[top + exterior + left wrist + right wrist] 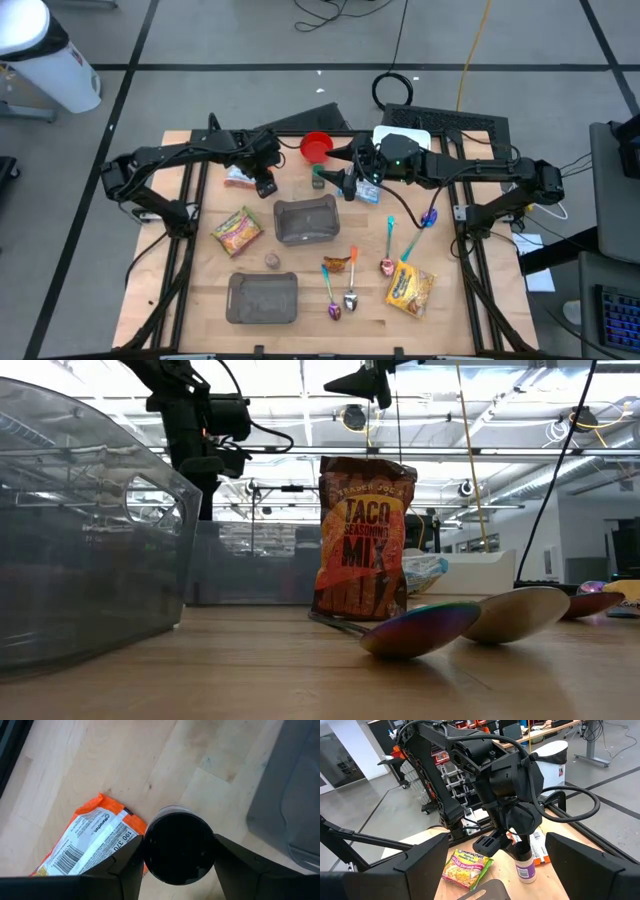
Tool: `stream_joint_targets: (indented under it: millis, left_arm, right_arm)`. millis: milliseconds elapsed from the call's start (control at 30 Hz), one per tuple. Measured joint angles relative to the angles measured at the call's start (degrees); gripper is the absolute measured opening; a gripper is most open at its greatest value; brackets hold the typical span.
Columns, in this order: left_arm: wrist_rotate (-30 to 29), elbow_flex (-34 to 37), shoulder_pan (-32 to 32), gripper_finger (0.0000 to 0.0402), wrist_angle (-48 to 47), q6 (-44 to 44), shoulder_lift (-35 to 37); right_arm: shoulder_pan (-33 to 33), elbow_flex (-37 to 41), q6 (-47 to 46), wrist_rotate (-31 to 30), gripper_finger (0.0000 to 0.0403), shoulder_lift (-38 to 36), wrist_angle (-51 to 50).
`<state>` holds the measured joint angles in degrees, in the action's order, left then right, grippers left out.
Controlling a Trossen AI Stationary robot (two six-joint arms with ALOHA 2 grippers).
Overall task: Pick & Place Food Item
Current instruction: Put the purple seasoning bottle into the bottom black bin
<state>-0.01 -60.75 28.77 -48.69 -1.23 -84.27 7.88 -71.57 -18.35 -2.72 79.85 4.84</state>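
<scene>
The left gripper (266, 186) hangs over the far-left part of the wooden table (200, 290), its fingers (120, 870) on either side of a small jar with a dark lid (179, 845). In the right wrist view the jar (525, 867) stands upright on the table under the gripper, pale with a purple label. The fingers sit close beside the lid, but whether they press on it cannot be told.

Just to the jar's left lies an orange-and-white packet (87, 847) — it reads "Maruchan", with "190" and "370" and a barcode. A grey plastic tub (306, 220) sits just to the right, near the table's middle. Nearer and to the left lies a yellow ramen packet (236, 230) reading "Shrimp" in the right wrist view (465, 865), and a second grey tub (262, 297) sits at the near edge, with a small round brown item (271, 261) between the two tubs.

The right gripper (345, 165) waits at the far middle of the table, its fingers spread wide, holding nothing. A red bowl (316, 147) sits just to its left.

To the right of the middle lie several coloured spoons (352, 290) and a yellow-orange pouch (410, 287). In the low view another, brown-orange pouch (362, 545) stands out — "TACO SEASONING MIX" — with an iridescent spoon bowl (420, 630) before it.
</scene>
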Motion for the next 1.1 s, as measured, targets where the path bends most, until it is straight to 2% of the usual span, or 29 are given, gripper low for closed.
stream_joint_targets:
  millis: [267, 800, 933, 1100]
  left_arm:
    - [0.3, 0.0, 0.0, 0.0214, 0.0, -0.7, 0.0]
    - [4.5, -0.6, 0.0, 0.0208, -1.9, -2.8, 0.0]
    - [4.9, -4.3, 0.0, 0.0208, -7.0, -4.2, 0.0]
    - [4.5, -13.0, 0.1, 0.0208, -13.3, -6.3, 0.0]
  right_arm:
    - [0.0, 0.0, 0.0, 0.0, 0.0325, 0.0, -0.1]
    - [0.0, 0.0, 0.5, 0.0, 0.0325, 0.0, -0.9]
    - [0.0, 0.0, 1.0, 0.0, 0.0325, 0.0, -1.0]
    - [0.0, 0.0, 1.3, 0.0, 0.0325, 0.0, -1.0]
